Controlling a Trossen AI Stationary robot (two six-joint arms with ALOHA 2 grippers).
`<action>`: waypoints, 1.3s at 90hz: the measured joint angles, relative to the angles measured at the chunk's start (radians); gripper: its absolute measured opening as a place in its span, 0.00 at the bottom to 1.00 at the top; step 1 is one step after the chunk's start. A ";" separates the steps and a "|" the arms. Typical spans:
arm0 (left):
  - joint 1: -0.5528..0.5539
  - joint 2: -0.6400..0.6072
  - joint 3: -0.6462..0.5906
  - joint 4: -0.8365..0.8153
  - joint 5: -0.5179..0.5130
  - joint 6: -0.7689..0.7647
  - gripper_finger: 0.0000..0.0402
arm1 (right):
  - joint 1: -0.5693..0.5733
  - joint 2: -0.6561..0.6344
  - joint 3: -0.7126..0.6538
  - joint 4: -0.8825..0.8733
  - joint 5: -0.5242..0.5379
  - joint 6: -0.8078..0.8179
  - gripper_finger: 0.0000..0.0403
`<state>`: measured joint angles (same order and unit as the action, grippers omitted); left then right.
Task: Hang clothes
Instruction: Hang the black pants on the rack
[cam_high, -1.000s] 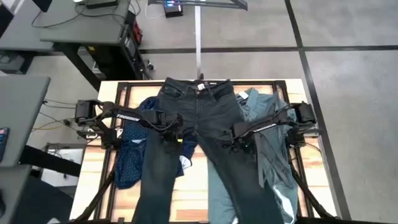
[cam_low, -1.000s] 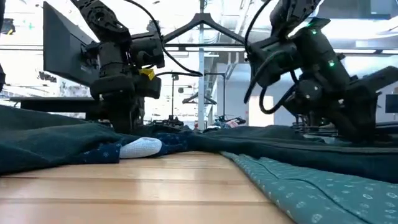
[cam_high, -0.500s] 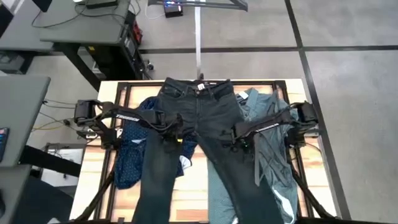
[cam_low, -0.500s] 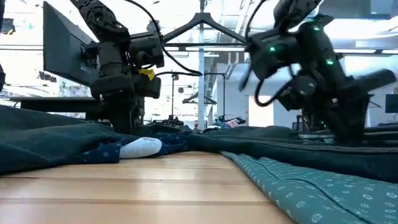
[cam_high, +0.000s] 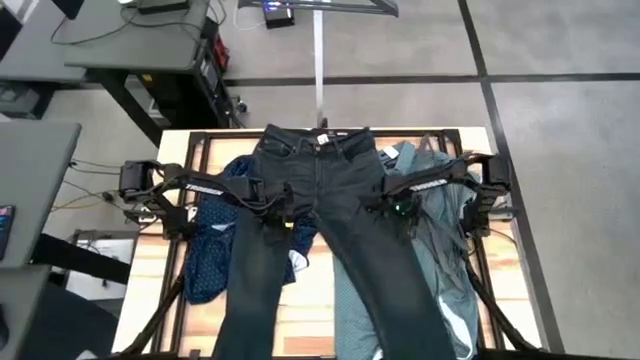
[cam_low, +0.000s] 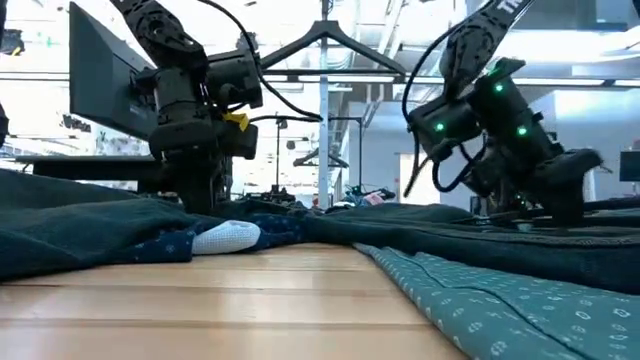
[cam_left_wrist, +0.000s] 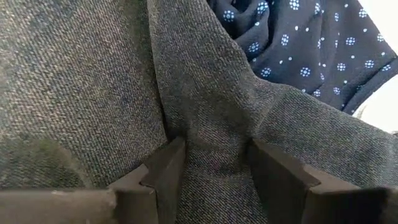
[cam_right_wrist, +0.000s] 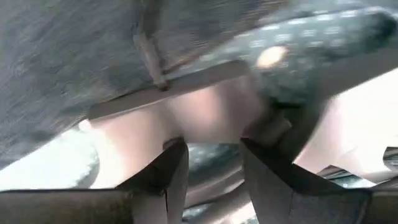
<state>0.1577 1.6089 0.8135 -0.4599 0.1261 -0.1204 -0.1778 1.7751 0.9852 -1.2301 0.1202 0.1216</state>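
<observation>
The dark charcoal jeans (cam_high: 320, 190) lie flat down the middle of the table, waistband at the far edge. Under their left side lies the navy dotted shirt (cam_high: 210, 240), under their right side the teal-green shirt (cam_high: 445, 250). My left gripper (cam_high: 280, 212) stands on the left leg's inner edge at thigh height, shut on the cloth. Over the right leg's outer edge, where it meets the teal shirt (cam_right_wrist: 298, 37), my right gripper (cam_high: 400, 208) is open. No cloth is between its fingers in the right wrist view. My left gripper pinches a raised fold (cam_left_wrist: 211, 124) of the jeans' left leg between its two fingers, close to the leg's inner edge beside the navy shirt (cam_left_wrist: 298, 37). The fingers come from above, pointing down. The jeans stay on the table, creased toward the fingers.
A black hanger (cam_low: 325, 45) hangs on the rack pole (cam_high: 318, 60) beyond the table's far edge. A black frame (cam_high: 200, 140) runs round the tabletop. Bare wood (cam_low: 250, 300) shows near the front edge between the legs. Desks stand to the left.
My right gripper has gone a little toward the table's far edge and its right side, and its wrist has tipped. My left gripper and the jeans have kept still.
</observation>
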 joint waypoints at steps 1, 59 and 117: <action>0.000 0.000 0.000 0.000 0.000 0.000 0.40 | -0.001 -0.004 0.002 0.002 0.000 -0.003 0.33; 0.000 0.000 0.000 0.005 -0.001 -0.025 0.40 | 0.187 -0.108 -0.085 0.172 -0.054 0.001 0.33; -0.005 0.001 0.001 -0.003 -0.001 -0.034 0.40 | -0.105 -0.121 -0.143 0.273 0.106 -0.074 0.33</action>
<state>0.1524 1.6096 0.8143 -0.4629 0.1249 -0.1539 -0.2824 1.6537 0.8419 -0.9569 0.2264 0.0477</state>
